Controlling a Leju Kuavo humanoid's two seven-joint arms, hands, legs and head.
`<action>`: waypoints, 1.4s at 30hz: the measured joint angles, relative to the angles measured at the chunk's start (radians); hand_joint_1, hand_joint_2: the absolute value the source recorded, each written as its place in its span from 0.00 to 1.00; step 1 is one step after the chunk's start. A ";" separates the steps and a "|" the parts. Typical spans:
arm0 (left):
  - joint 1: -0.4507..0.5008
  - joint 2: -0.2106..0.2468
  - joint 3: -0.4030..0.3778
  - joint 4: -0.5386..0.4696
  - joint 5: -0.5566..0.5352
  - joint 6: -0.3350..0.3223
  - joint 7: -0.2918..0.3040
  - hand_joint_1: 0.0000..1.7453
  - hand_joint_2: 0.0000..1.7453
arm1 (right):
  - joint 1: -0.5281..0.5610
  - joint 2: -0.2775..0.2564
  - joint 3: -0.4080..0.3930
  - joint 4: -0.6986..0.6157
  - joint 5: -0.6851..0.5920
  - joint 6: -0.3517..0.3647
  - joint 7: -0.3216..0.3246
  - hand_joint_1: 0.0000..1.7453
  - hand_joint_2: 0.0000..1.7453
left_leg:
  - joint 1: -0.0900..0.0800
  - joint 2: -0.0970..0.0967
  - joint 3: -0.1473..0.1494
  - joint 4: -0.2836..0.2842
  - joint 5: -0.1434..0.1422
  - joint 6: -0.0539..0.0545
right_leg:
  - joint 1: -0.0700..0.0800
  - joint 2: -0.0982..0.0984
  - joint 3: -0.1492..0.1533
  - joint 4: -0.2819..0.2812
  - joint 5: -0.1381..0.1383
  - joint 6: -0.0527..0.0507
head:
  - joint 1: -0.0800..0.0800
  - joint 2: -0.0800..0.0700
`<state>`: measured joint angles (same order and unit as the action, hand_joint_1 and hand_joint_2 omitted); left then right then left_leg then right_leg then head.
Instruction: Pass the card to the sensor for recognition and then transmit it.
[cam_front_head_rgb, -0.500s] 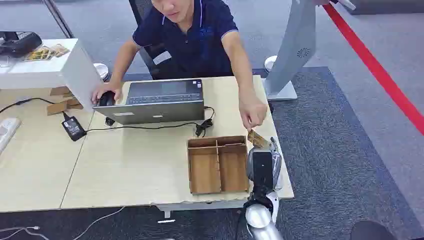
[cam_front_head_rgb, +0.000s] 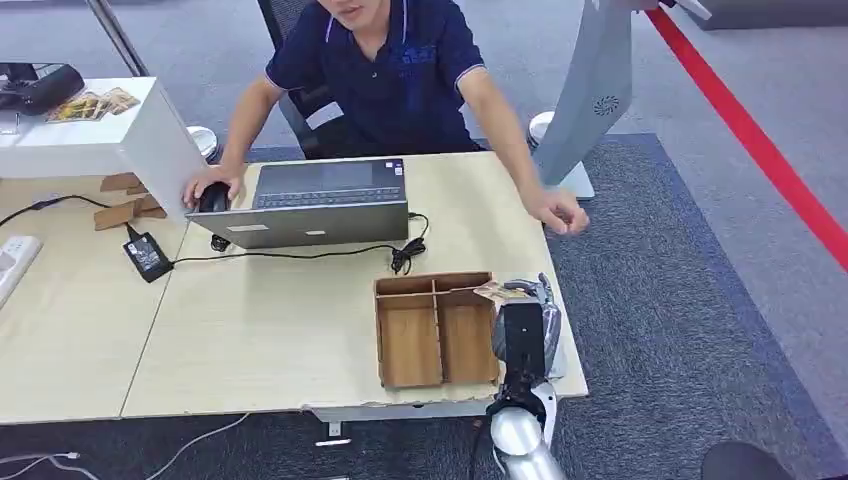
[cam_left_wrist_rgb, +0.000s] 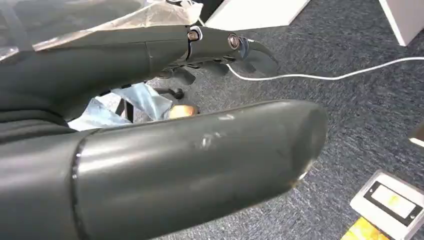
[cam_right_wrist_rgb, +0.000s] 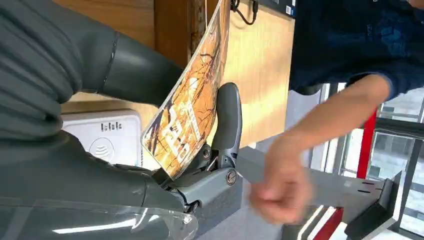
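**Card in the right robot hand beside the wooden tray**

Now you see the right robot hand (cam_front_head_rgb: 527, 325) at the right end of the wooden tray (cam_front_head_rgb: 436, 330), fingers (cam_right_wrist_rgb: 227, 120) and thumb closed on the card (cam_front_head_rgb: 503, 292). A white sensor (cam_right_wrist_rgb: 107, 137) lies just beyond the robot hand on the desk (cam_front_head_rgb: 260, 320). The person's hand (cam_front_head_rgb: 560, 213) hovers well behind the tray. Your left robot hand (cam_left_wrist_rgb: 165, 150) hangs over carpet, fingers apart, holding nothing.

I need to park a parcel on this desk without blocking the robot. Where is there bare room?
The widest bare patch of desk lies left of the wooden tray, in front of the laptop. The far right corner, between laptop and the person's hand, is also bare. It is crowded at the tray's right, where the right hand holds the card.
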<state>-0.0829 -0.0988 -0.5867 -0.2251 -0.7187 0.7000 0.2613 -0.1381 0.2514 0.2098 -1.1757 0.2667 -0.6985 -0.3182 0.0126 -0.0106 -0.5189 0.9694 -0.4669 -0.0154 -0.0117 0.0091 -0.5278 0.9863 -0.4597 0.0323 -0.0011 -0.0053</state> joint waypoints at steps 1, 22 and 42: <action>0.000 0.000 0.000 0.000 0.000 0.000 0.000 0.00 0.00 | 0.000 0.000 0.000 0.001 0.000 0.000 0.000 1.00 1.00 | 0.000 0.000 0.000 0.000 0.000 0.000 | 0.000 0.000 0.000 0.000 0.000 0.000 | 0.000 0.000; 0.000 0.000 0.000 0.000 0.011 0.000 0.008 0.00 0.00 | 0.014 -0.006 -0.006 0.022 0.000 0.000 0.011 1.00 1.00 | 0.000 0.000 0.000 0.000 0.000 0.000 | 0.000 0.000 0.000 0.000 0.000 0.000 | 0.000 0.000; 0.001 0.003 0.001 0.000 0.012 0.000 0.024 0.00 0.00 | 0.056 -0.043 -0.123 0.093 0.073 -0.002 0.019 1.00 1.00 | 0.000 0.000 0.000 0.000 0.000 0.000 | 0.000 0.000 -0.001 0.000 0.000 0.000 | 0.000 0.000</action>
<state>-0.0819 -0.0957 -0.5856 -0.2251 -0.7065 0.7000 0.2857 -0.0820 0.2083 0.0870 -1.0826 0.3395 -0.7000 -0.2987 0.0126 -0.0101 -0.5193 0.9694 -0.4673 -0.0155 -0.0117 0.0093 -0.5288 0.9861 -0.4602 0.0322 -0.0011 -0.0053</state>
